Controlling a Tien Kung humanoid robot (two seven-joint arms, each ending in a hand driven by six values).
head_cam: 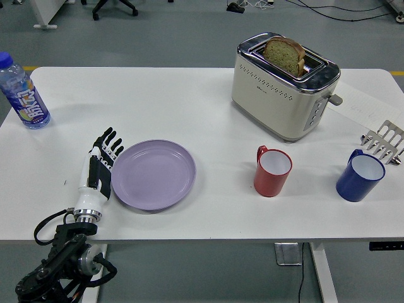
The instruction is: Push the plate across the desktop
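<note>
Head view: the left hand (pixel 101 169) stands on edge at the table's (pixel 189 107) near-left, fingers straight and together, gripping nothing, its palm against the left rim of the lilac plate (pixel 153 174); the plate sits left of the red mug (pixel 273 171).

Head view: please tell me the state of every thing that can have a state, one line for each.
Plate: empty, flat on the table, left hand at its left rim.
Left hand: open, fingers straight.
Toaster: bread sticking up from the slot.
Red mug: upright, empty.
Blue mug: upright, empty.
Bottle: upright, cap on.
</note>
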